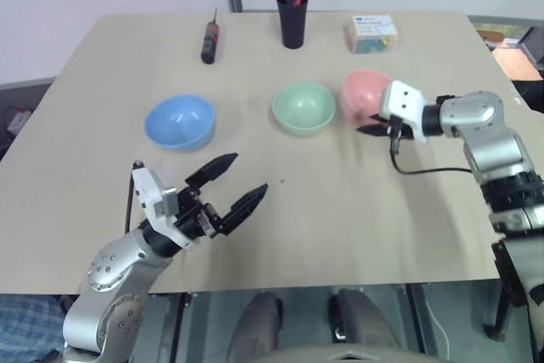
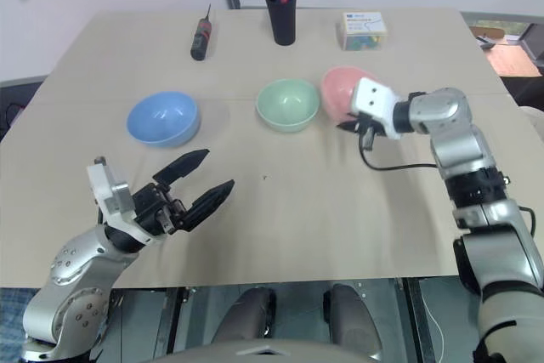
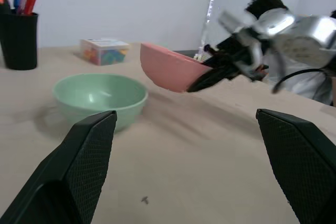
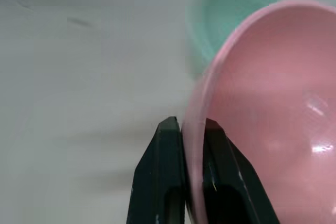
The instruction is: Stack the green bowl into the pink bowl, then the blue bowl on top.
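The right gripper (image 4: pixel 192 129) is clamped on the rim of the pink bowl (image 1: pixel 361 91), one black finger on the outside of the wall and the other inside it. The bowl is tilted and lifted off the table (image 1: pixel 340 210), its open face turned away from the green bowl (image 1: pixel 303 107), which sits upright on the table just beside it, toward the robot's left. The blue bowl (image 1: pixel 179 121) also sits upright on the table, farther left and apart from the green one. The left gripper (image 1: pixel 240 184) hovers above the near part of the table with its two fingers spread wide and nothing between them; the blue bowl lies just beyond it and the green bowl ahead and to its right, neither touched
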